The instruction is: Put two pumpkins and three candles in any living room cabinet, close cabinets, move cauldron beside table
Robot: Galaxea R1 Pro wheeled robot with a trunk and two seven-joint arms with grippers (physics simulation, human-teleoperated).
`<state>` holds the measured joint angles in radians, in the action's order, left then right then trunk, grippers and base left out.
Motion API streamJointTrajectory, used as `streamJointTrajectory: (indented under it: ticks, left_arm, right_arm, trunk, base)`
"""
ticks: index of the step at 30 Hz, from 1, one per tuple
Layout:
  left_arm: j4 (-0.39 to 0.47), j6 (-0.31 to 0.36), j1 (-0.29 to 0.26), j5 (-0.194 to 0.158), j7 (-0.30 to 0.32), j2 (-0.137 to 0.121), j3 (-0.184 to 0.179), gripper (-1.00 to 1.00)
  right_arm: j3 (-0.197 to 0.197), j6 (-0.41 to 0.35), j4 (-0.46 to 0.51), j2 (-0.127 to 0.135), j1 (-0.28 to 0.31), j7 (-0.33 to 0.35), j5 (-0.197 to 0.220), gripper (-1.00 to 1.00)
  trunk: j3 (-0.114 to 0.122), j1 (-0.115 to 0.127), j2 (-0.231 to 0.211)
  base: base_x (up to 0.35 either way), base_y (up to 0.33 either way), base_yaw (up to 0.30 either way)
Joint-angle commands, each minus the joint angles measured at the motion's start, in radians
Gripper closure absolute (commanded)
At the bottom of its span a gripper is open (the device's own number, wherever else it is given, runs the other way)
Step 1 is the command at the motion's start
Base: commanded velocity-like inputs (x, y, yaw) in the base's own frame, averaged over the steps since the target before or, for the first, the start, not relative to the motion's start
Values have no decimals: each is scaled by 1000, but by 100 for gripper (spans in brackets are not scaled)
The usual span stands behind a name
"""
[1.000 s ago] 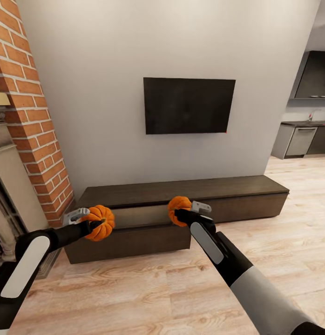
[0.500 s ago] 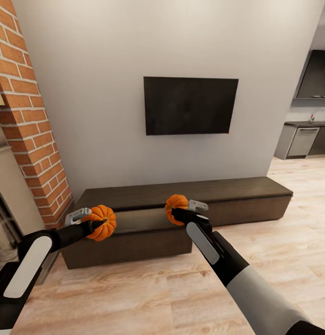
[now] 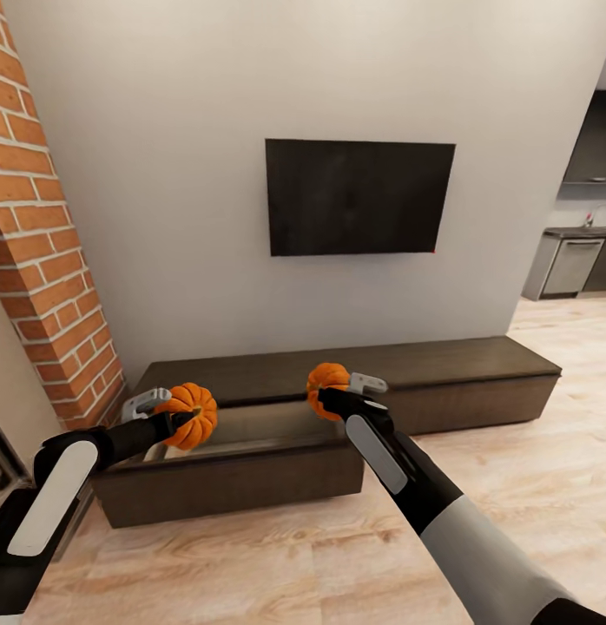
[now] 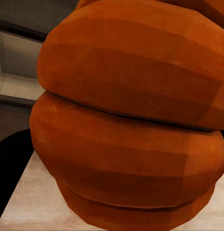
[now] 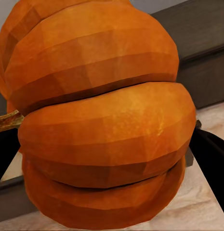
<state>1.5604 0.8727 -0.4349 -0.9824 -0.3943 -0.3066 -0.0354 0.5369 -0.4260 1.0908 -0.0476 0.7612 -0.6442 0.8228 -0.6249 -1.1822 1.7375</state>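
Note:
Each gripper carries an orange ribbed pumpkin. My left gripper [image 3: 177, 417] is shut on one pumpkin [image 3: 190, 416], held over the left end of the open drawer [image 3: 251, 434] of the long dark-brown cabinet [image 3: 442, 365]. The right gripper [image 3: 333, 395] is shut on the other pumpkin [image 3: 326, 382], above the drawer's right part. Up close, the left pumpkin [image 4: 126, 120] fills most of the left wrist view between the black fingers, and the right pumpkin [image 5: 102, 120] does the same in the right wrist view, with its stem off to one side.
A black TV [image 3: 359, 197] hangs on the grey wall above the cabinet. A red-brick chimney [image 3: 38, 226] rises at the left, close to the cabinet's end. Light wood floor [image 3: 277, 555] lies in front; a kitchen counter [image 3: 576, 260] shows far right.
The camera has come closer to the cabinet, which looks larger and lower in the picture. Both grippers keep their pumpkins, now over the open drawer.

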Motion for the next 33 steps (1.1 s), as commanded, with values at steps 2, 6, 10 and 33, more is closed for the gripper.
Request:
streamJointTrajectory:
  ticks: [2, 6, 10, 33]
  left_arm:
    - [0, 0, -1, -12, -11, -1, -1, 100]
    - [0, 1, -1, -12, -11, -2, -1, 100]
    - [0, 2, -1, -12, -11, 0, -1, 100]
    - [-13, -19, -1, 4, -17, 34, -1, 100]
  right_arm:
    - [2, -2, 1, -1, 1, -8, 4, 100]
    - [2, -2, 1, -1, 1, -8, 5, 100]
    - [14, -2, -1, -2, 1, -7, 6, 100]
    - [29, -12, -148, -82, 31, 165, 7, 100]
  trunk:
    - [-1, -1, 1]
    - [-1, -1, 1]
    - [-1, -1, 1]
    - [-1, -1, 1]
  base:
    - [324, 0, 0]
    - [250, 26, 0]
    - [206, 71, 0]
    - [173, 3, 0]
